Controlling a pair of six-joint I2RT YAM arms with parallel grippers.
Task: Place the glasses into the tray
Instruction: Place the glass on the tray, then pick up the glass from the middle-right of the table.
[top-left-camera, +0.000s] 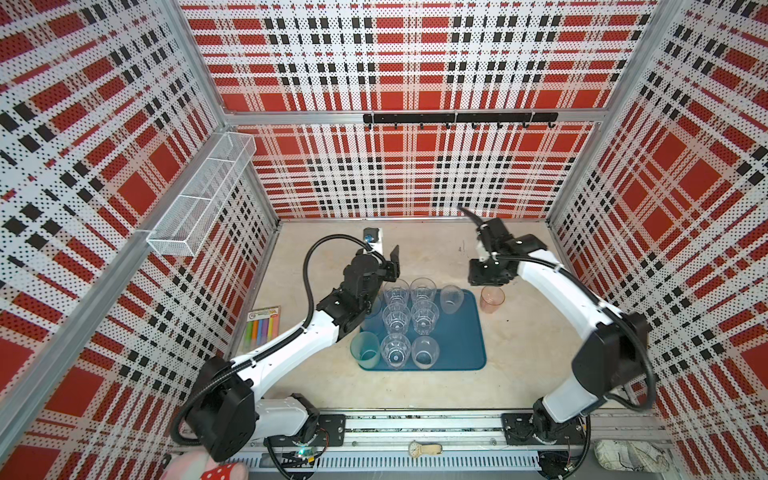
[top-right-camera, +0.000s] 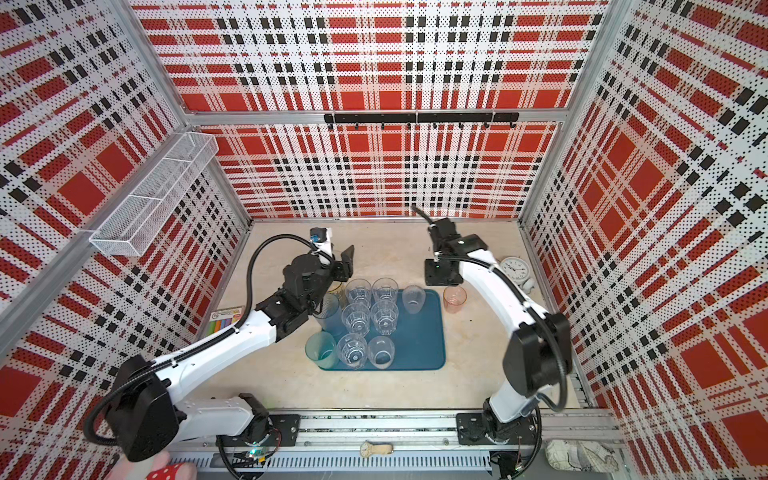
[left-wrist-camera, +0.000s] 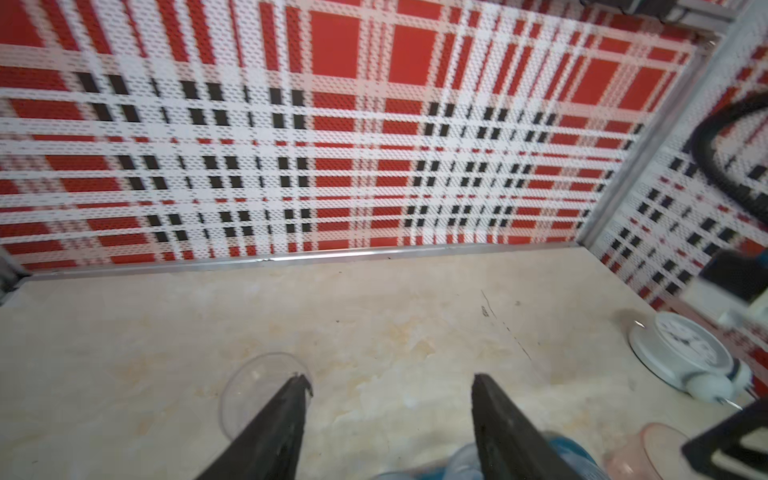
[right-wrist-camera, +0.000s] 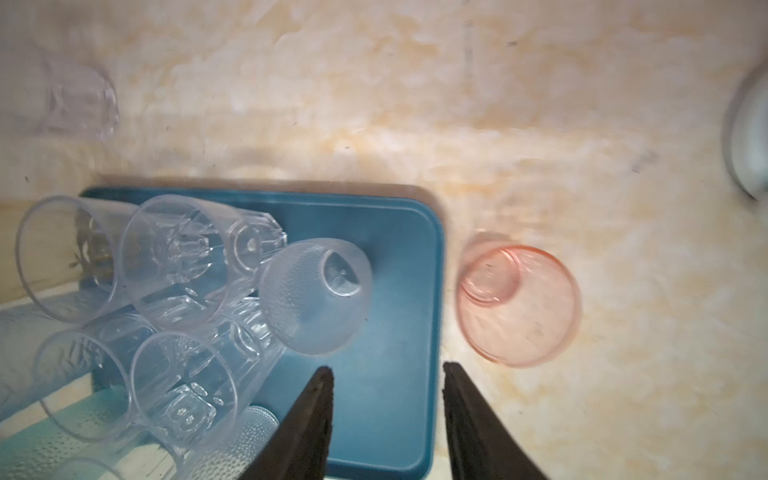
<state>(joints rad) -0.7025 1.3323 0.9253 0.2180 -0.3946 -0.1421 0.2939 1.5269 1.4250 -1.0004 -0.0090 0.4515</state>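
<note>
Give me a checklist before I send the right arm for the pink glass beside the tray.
1. Open, empty right claw: ok.
2. Upright pink glass on the table: ok.
3. That glass inside the tray: not ok, it stands beside it.
4. Bare tray floor beside the dotted glass: ok.
5. Open left claw, away from the pink glass: ok.

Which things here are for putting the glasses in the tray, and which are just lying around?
For the job:
- teal-blue tray
- clear glasses standing in it
- teal glass
- pink glass, on the table beside the tray

Just lying about:
- white clock
- pack of coloured markers
- wristwatch
- wire basket on the wall
</note>
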